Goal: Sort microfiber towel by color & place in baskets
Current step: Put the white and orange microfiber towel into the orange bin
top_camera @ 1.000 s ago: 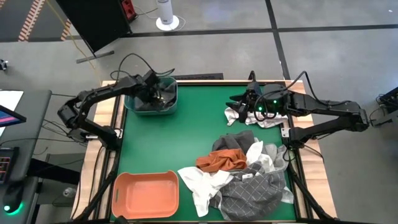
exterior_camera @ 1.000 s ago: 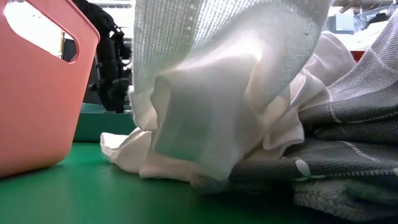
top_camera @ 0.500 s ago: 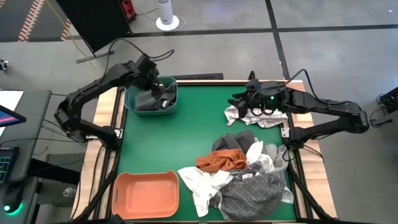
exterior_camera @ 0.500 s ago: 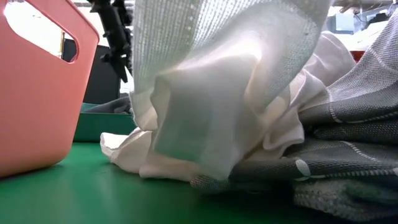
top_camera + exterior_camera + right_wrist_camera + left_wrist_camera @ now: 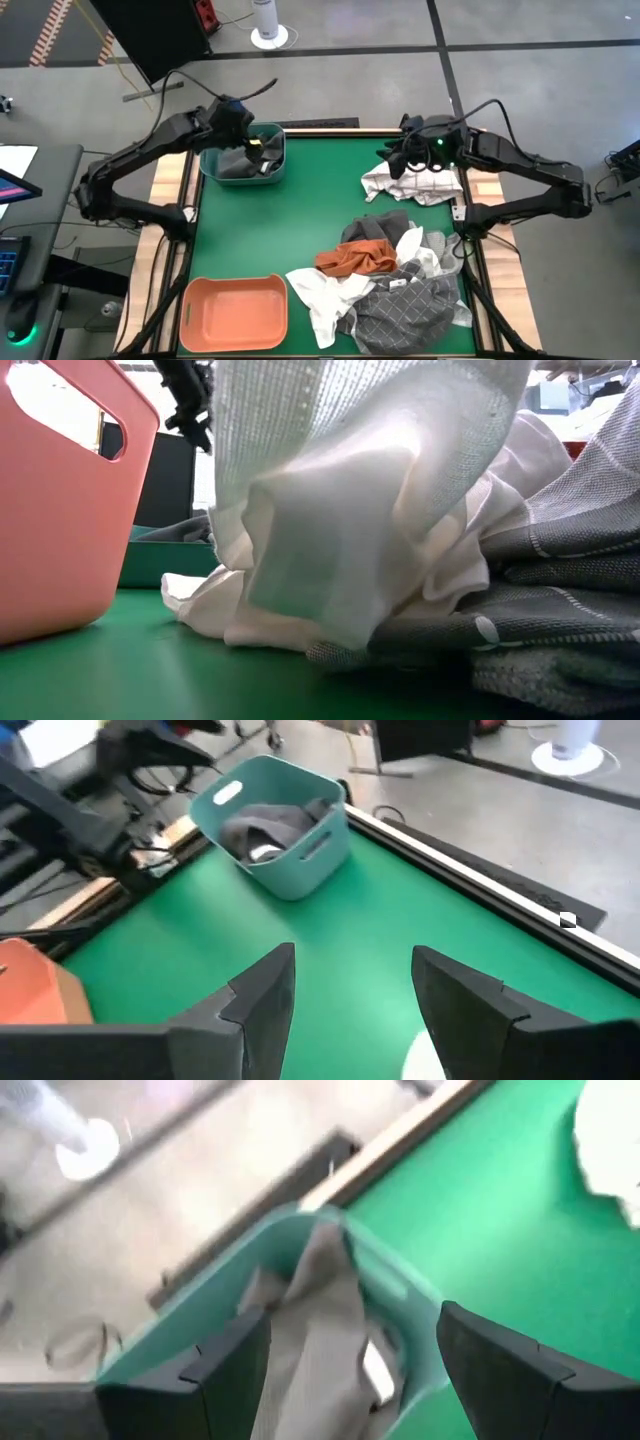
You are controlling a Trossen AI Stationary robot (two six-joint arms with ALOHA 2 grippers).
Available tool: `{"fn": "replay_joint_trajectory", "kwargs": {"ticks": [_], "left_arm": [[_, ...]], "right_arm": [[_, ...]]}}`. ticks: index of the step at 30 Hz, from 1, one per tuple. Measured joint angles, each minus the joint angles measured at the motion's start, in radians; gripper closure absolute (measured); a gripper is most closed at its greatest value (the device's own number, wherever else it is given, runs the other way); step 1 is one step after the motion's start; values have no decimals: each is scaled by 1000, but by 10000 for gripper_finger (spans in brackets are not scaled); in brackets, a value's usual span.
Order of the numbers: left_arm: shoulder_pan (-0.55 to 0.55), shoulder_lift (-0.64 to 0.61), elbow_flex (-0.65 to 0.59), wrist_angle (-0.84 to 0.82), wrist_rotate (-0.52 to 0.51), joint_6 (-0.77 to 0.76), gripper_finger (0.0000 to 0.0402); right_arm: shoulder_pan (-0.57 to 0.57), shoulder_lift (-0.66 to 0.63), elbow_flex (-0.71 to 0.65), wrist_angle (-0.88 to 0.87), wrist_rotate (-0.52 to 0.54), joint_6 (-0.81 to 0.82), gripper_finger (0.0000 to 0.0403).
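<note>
- Green table (image 5: 290, 215) fills the high view's centre, grey floor around it.
- Left gripper (image 5: 243, 128), upper left, spread wide and empty over the teal basket (image 5: 243, 160), one of two.
- One dark grey towel (image 5: 235, 163) lies in it.
- Right gripper (image 5: 397, 160), upper right, partly open above one pale checked towel (image 5: 415, 184).
- Salmon basket (image 5: 236, 312) lower left.
- Mixed towel pile (image 5: 385, 280) lower right.

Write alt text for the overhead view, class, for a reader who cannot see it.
A pile of towels lies on a green table. The left gripper hangs over a teal basket holding grey cloth, the right gripper is above a white checked towel, and an orange basket sits empty.
</note>
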Motion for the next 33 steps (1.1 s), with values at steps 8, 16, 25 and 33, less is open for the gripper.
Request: {"fn": "replay_joint_trajectory", "kwargs": {"ticks": [8, 16, 25, 33], "left_arm": [[-159, 11, 0, 94, -15, -42, 130], [-269, 0, 0, 100, -61, -88, 130], [-348, 0, 0, 53, -71, -132, 130], [-360, -2, 0, 54, -71, -158, 130]], "right_arm": [[-78, 138, 0, -166, -22, -105, 175], [-148, 239, 0, -172, -141, -192, 173], [-243, 313, 0, -241, -188, -309, 150], [-299, 371, 0, -297, -204, -340, 147]]}}
